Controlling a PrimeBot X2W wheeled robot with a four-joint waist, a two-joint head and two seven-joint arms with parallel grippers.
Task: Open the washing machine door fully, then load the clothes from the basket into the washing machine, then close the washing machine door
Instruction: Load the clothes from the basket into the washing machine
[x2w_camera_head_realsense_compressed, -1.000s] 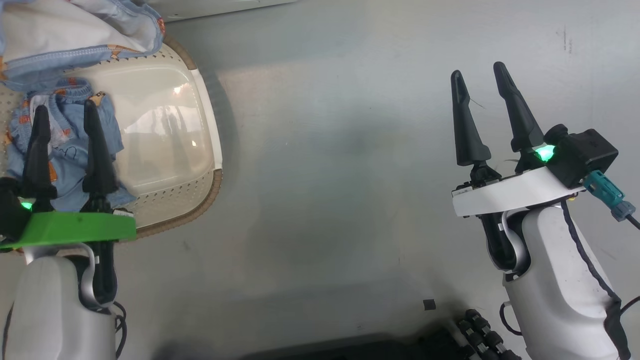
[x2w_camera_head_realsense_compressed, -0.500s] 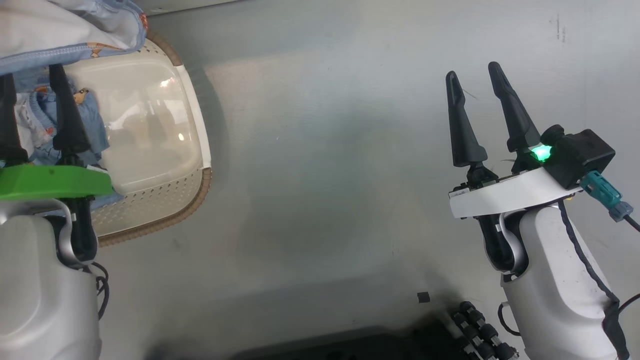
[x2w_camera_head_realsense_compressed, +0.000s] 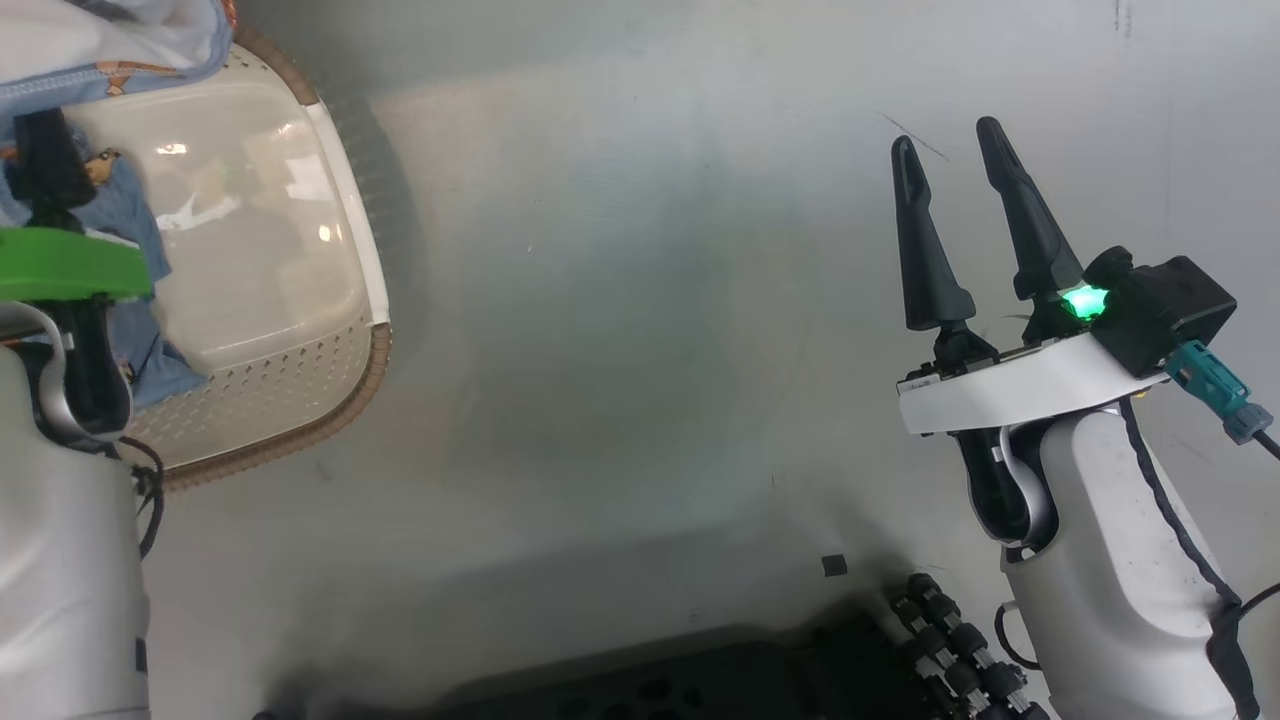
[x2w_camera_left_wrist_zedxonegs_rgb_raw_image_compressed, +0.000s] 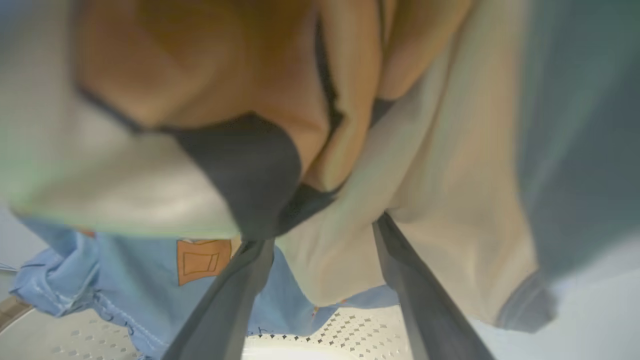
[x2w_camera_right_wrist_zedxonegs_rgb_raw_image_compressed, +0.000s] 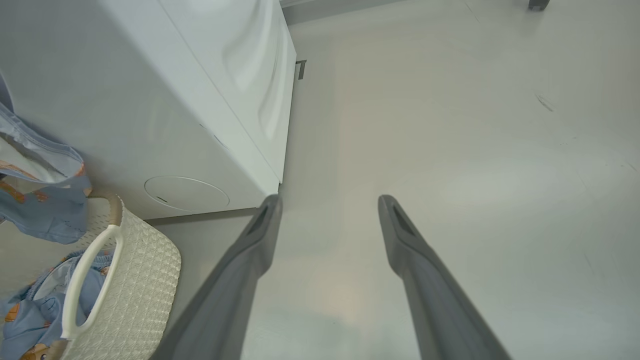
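Observation:
The cream basket (x2w_camera_head_realsense_compressed: 300, 400) lies at the left on the floor, and shows with its white handle (x2w_camera_right_wrist_zedxonegs_rgb_raw_image_compressed: 85, 280) in the right wrist view. A light blue bear-print garment (x2w_camera_head_realsense_compressed: 125, 215) lies inside it. A pale garment with a blue hem (x2w_camera_head_realsense_compressed: 90, 40) hangs over its far end. My left gripper (x2w_camera_left_wrist_zedxonegs_rgb_raw_image_compressed: 320, 230) is open above the basket, cream-beige cloth (x2w_camera_left_wrist_zedxonegs_rgb_raw_image_compressed: 450, 200) draped between its fingers (x2w_camera_head_realsense_compressed: 45, 165) and hiding the tips. My right gripper (x2w_camera_head_realsense_compressed: 950, 150) is open over bare floor, holding nothing. The white washing machine (x2w_camera_right_wrist_zedxonegs_rgb_raw_image_compressed: 165, 100) stands behind the basket; its door is out of view.
Grey floor (x2w_camera_head_realsense_compressed: 620, 300) spreads between the basket and my right arm. My dark base with black rollers (x2w_camera_head_realsense_compressed: 950, 640) shows at the bottom edge. The machine's lower front has a round flap (x2w_camera_right_wrist_zedxonegs_rgb_raw_image_compressed: 185, 192).
The whole picture has shifted up and left, so the camera moved. My left gripper has pushed further forward and left over the basket, into the hanging cloth. The right gripper keeps its pose.

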